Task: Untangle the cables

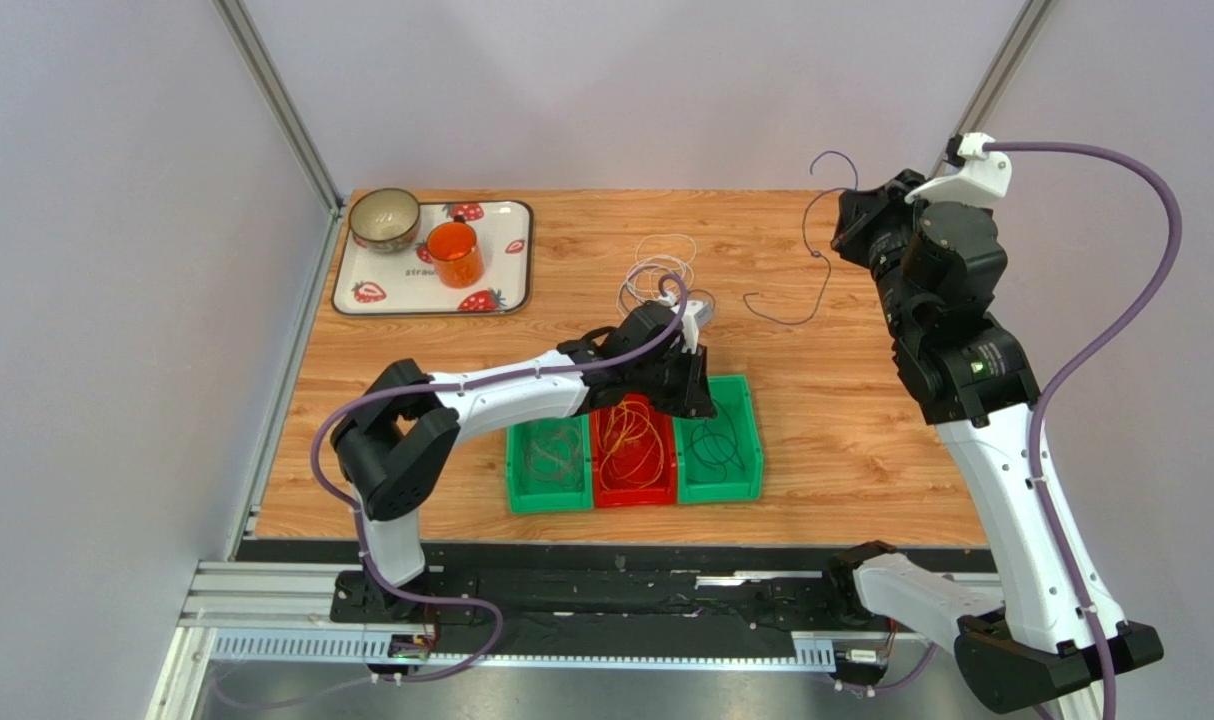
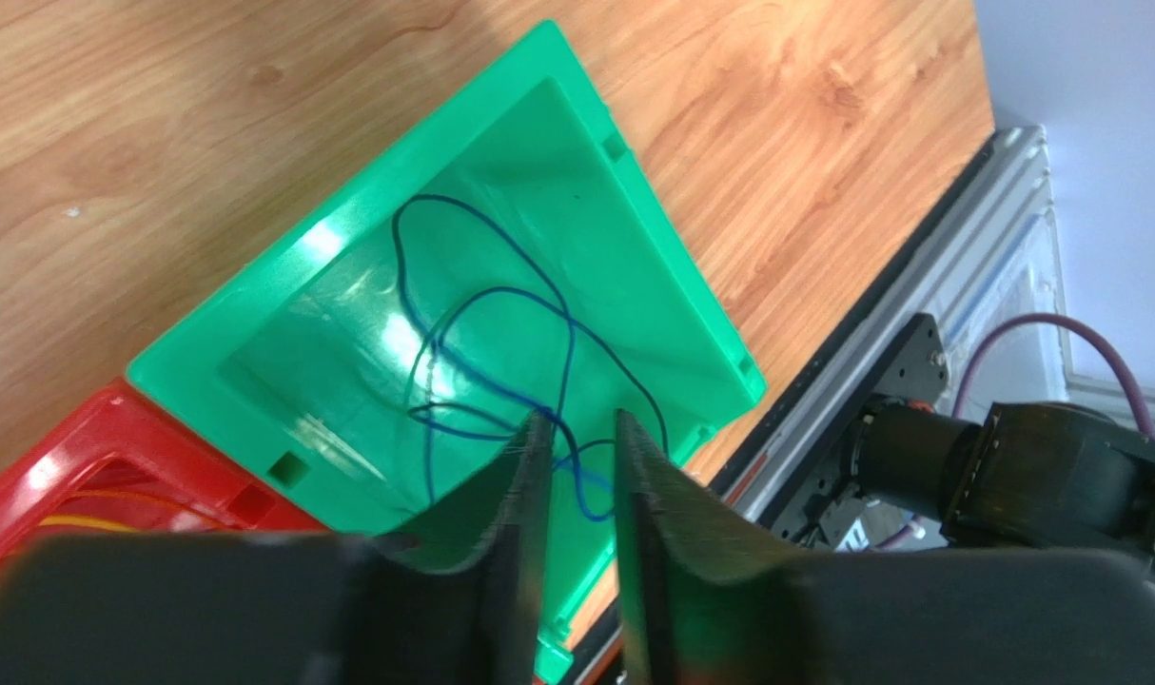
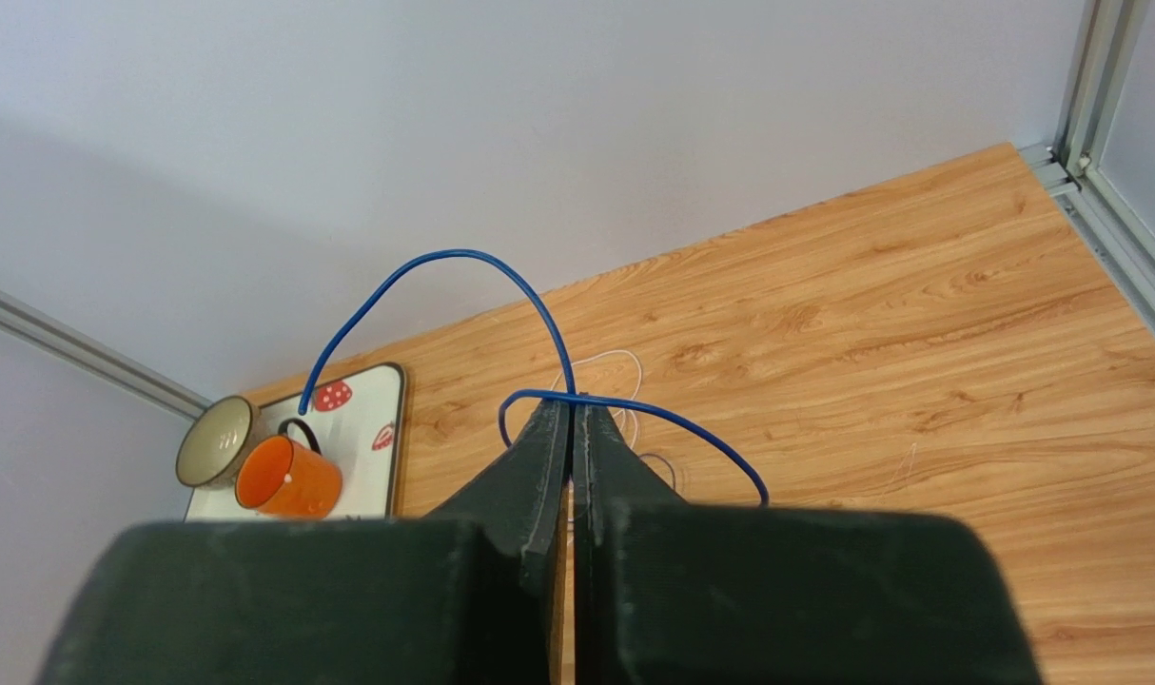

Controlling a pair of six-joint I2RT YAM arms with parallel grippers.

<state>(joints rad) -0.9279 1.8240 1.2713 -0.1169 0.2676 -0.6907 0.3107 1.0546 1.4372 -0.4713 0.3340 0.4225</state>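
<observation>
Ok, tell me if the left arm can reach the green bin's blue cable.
Likely yes: the left gripper hangs over the green bin, jaws slightly apart, nothing blocking the blue cable.

Robotics lab test cell, pale panel walls (image 1: 613, 75), aluminium frame posts (image 1: 278, 98), wood-grain surface (image 1: 839, 420), slotted mounting rail (image 1: 268, 600) at near edge.

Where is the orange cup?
In the top view, the orange cup stands on the strawberry tray at the far left corner of the table, right beside the bowl.
</observation>
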